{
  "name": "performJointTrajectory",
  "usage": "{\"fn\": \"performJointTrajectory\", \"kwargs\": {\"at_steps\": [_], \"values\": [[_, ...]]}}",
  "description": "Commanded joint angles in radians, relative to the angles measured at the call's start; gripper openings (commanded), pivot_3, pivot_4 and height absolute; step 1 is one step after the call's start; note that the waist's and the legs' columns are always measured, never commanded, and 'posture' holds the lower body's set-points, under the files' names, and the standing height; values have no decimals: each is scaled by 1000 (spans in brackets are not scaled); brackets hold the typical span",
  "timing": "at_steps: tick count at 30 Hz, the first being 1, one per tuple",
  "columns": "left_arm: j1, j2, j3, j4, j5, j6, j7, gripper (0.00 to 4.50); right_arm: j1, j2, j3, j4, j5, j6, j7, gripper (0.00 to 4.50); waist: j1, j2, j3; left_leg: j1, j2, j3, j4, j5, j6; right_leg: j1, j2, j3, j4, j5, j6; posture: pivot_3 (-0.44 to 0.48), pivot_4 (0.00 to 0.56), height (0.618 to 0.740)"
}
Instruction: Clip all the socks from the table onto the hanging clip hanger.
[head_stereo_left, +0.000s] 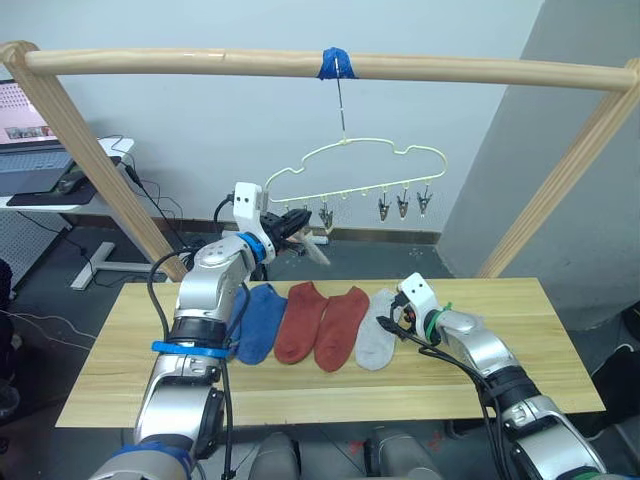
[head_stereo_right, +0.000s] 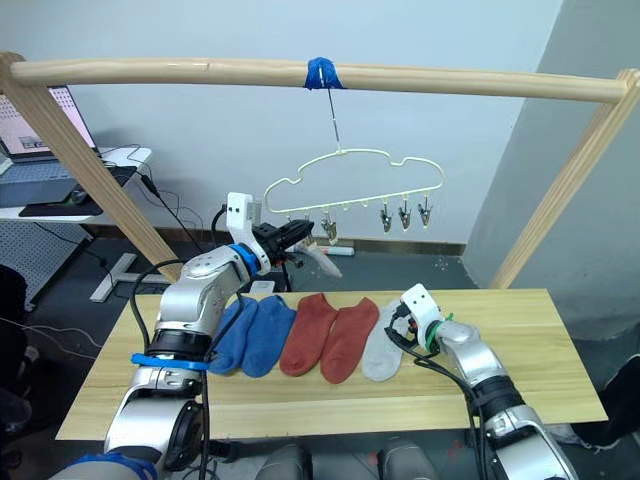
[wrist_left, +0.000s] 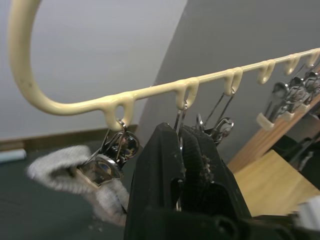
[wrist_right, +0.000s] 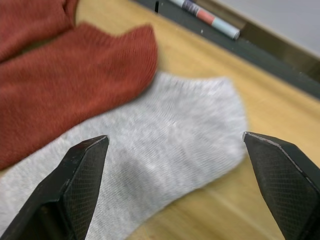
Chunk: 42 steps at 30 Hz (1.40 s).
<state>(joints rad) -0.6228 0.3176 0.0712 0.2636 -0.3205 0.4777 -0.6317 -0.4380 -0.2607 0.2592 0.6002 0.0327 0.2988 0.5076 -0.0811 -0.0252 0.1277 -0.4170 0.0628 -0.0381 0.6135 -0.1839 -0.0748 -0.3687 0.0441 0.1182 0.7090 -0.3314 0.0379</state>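
The pale-yellow clip hanger (head_stereo_left: 360, 160) hangs by its hook from the wooden rail. My left gripper (head_stereo_left: 297, 226) is raised at its left end, shut on a metal clip (wrist_left: 180, 131) under the second loop. Beside it another clip (wrist_left: 106, 162) holds a grey sock (head_stereo_left: 317, 249) that hangs down. On the table (head_stereo_left: 560, 330) lie two blue socks (head_stereo_right: 250, 335), two rust-red socks (head_stereo_left: 322, 322) and one grey sock (head_stereo_left: 377, 341) in a row. My right gripper (wrist_right: 174, 137) hovers open just above that grey sock (wrist_right: 165, 150), its fingers on either side of the sock's cuff end.
The round wooden rail (head_stereo_left: 200, 62) and its slanted legs (head_stereo_left: 90, 150) frame the table. Three more clips (head_stereo_left: 403, 205) hang free at the hanger's right end. A desk with a laptop (head_stereo_left: 30, 150) stands at the back left.
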Motion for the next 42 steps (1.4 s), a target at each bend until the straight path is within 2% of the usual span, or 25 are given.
{"fn": "performJointTrajectory", "kwargs": {"at_steps": [1, 4, 7, 14, 18, 20, 25, 30, 34, 37, 42], "values": [[20, 13, 16, -92, -68, 129, -10, 3, -36, 17, 2, 74, -38, -74, 0, 4500, 1, 0, 0, 0, 0, 0, 0, 0, 0, 0, 0, 0, 0, 0, 0, 45, 120, 740], [34, 30, 27, -138, -115, 217, -23, 3, -48, 32, -2, 154, -63, -123, 2, 4500, 0, 0, 0, 0, 0, 1, 0, 0, 0, 0, 0, 1, 1, 0, 0, 53, 121, 740], [39, 47, 29, -153, -126, 239, -24, 0, -49, 27, -2, 194, -85, -169, 12, 3895, 0, 0, 0, 1, 0, 0, 0, 0, 0, 0, 0, 1, 2, 0, 0, 54, 120, 740], [52, 64, 35, -159, -147, 261, -18, 0, -20, -7, 2, 200, -127, -253, 39, 1409, 2, 0, 0, 2, 0, 1, 0, 0, 0, 0, 0, 2, 1, 0, 0, 55, 133, 740], [41, 47, 86, -152, -226, 351, 0, 0, 44, -44, -25, 78, -105, -272, 77, 36, 4, 1, 1, 2, 0, 2, 0, 0, 0, 0, 0, 2, 1, -1, 0, 54, 140, 740], [27, 35, 126, -139, -286, 423, 11, 0, 89, -63, -41, -27, -74, -255, 111, 36, 6, 1, 2, 2, 0, 2, 0, 0, 0, 0, 0, 2, 1, -1, 0, 51, 142, 740], [-9, 18, 229, -89, -428, 605, 40, 0, 220, -113, -59, -421, 24, -154, 218, 36, 1, 5, 8, 1, 0, 2, 0, 0, 0, -1, 0, 2, 1, -1, 1, 36, 147, 740], [-29, 11, 301, -54, -522, 732, 74, 0, 259, -103, -74, -759, 177, 21, 258, 36, -2, 5, 11, 1, 1, 1, -1, 0, 0, -1, 1, 2, 1, -1, 0, 13, 149, 740], [-44, 1, 320, -48, -557, 761, 101, 0, 209, -49, -39, -840, 188, 74, 214, 36, -1, -1, 15, 1, 1, 1, -1, 0, 0, -1, 1, 2, 1, -1, 0, 7, 149, 740], [-48, 1, 317, -48, -561, 764, 109, 0, 164, -10, -31, -842, 181, 88, 189, 36, -1, -3, 19, 1, 1, 1, -1, 0, 0, -1, 1, 2, 1, -1, 0, 6, 146, 740], [-51, 1, 317, -45, -569, 764, 116, 0, 137, -7, -14, -824, 164, 89, 182, 36, 3, -4, 21, -1, 1, 1, -3, 0, 0, -2, 0, 2, -4, -1, 0, 7, 147, 740]]}}
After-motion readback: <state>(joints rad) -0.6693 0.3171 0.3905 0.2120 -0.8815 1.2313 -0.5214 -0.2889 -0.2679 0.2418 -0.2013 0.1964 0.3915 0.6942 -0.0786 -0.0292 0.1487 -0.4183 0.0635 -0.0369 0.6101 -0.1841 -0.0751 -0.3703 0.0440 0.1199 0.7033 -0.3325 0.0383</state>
